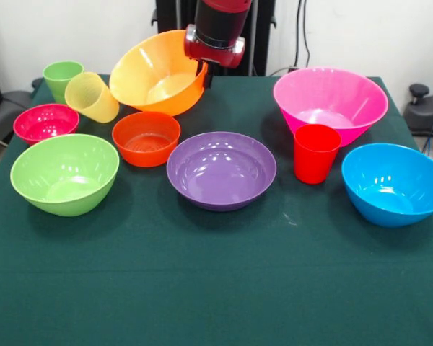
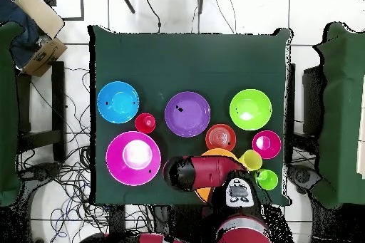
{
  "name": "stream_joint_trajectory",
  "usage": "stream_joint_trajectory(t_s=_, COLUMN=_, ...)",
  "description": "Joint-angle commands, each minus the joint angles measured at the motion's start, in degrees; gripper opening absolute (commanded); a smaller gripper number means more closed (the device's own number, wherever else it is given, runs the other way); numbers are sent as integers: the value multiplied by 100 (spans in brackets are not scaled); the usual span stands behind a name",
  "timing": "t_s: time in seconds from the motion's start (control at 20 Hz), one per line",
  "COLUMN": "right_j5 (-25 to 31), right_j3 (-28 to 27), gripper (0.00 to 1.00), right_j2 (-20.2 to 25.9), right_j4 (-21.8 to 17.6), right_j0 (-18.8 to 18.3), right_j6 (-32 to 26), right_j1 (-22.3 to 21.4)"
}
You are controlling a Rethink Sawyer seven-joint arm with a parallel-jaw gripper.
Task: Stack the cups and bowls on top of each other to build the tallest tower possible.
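1 red and black arm enters the front view at the top centre and descends steeply. Its claw (image 1: 204, 74) sits just below the red wrist housing, upper centre of the frame; only a dark tip shows, finger position indeterminate. In the overhead view the arm lies across the lower centre, wrist pointing toward the left of the frame.

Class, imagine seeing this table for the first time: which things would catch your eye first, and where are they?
The big orange bowl stands out, tilted up off the cloth at the table's far side, with the robot's gripper at its rim. Next, the pink bowl on the far right and the purple bowl in the middle. Nothing is stacked yet.
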Motion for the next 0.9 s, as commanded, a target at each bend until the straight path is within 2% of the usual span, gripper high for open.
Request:
stream_joint_trajectory(t_s=0.05, right_j5=142, right_j3=-471, gripper=0, right_j2=351, right_j4=281, right_j0=298, right_j6=696, right_j1=110)
stream_joint_trajectory(t_s=0.25, right_j5=-217, right_j3=-395, gripper=0, right_j2=97, right_j4=307, right_j0=572, right_j6=1054, right_j1=205)
stream_joint_trajectory(t_s=0.45, right_j5=-407, right_j3=-311, gripper=0, right_j2=40, right_j4=424, right_j0=661, right_j6=1165, right_j1=254)
stream_joint_trajectory(t_s=0.9, right_j5=-335, right_j3=-357, gripper=0, right_j2=-127, right_j4=714, right_j0=1040, right_j6=1256, right_j1=329)
